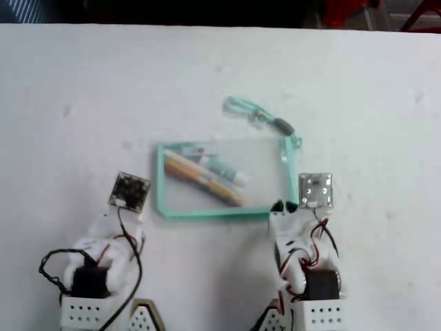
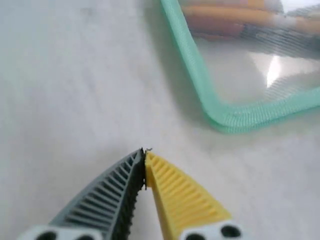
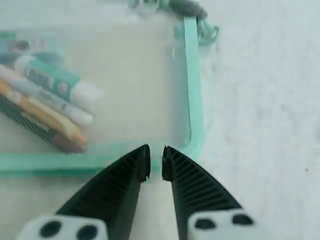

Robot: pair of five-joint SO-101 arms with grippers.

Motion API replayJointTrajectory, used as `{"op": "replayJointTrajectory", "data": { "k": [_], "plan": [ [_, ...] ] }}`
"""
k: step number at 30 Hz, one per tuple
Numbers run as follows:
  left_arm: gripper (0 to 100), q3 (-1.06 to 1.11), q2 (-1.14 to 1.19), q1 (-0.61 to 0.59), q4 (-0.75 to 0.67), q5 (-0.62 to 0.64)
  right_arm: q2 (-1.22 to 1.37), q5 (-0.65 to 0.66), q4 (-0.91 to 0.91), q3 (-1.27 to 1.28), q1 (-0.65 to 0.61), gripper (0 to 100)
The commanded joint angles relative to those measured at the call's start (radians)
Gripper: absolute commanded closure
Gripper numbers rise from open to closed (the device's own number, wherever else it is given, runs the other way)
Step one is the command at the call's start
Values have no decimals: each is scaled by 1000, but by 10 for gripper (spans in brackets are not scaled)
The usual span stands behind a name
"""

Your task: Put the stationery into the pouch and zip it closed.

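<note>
A clear pouch with a teal border [image 1: 207,214] lies flat in the middle of the table. Inside it are the stationery items [image 1: 207,176]: a glue stick [image 3: 55,80] and several pens and pencils [image 3: 47,122]. My right gripper [image 3: 153,152] sits at the pouch's near edge [image 3: 50,162], close to the near right corner [image 1: 281,207]. Its black fingers stand a narrow gap apart, and nothing clearly shows between them. My left gripper [image 2: 144,153] is shut and empty over bare table, short of the pouch's near left corner [image 2: 225,120].
A teal lanyard with a dark clasp [image 1: 258,114] trails from the pouch's far right corner. Both arm bases [image 1: 89,289] stand at the near table edge, with loose cables. The white table extends far and wide around the pouch.
</note>
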Motion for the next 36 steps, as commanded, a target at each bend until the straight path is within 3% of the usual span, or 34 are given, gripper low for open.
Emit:
{"op": "replayJointTrajectory", "data": {
  "k": [1,6,26,32,36],
  "plan": [
    [976,-2,-7,13,58,-6,-5,-9,91,8,1,954],
    [976,-2,-7,13,58,-5,-5,-9,180,8,-2,954],
    [976,-2,-7,12,58,-3,-5,-3,179,8,-2,957],
    [976,-2,-7,-35,61,129,-5,-3,179,8,-1,957],
    [976,-2,-7,-28,61,126,-5,-3,179,8,4,956]
  ]
}}
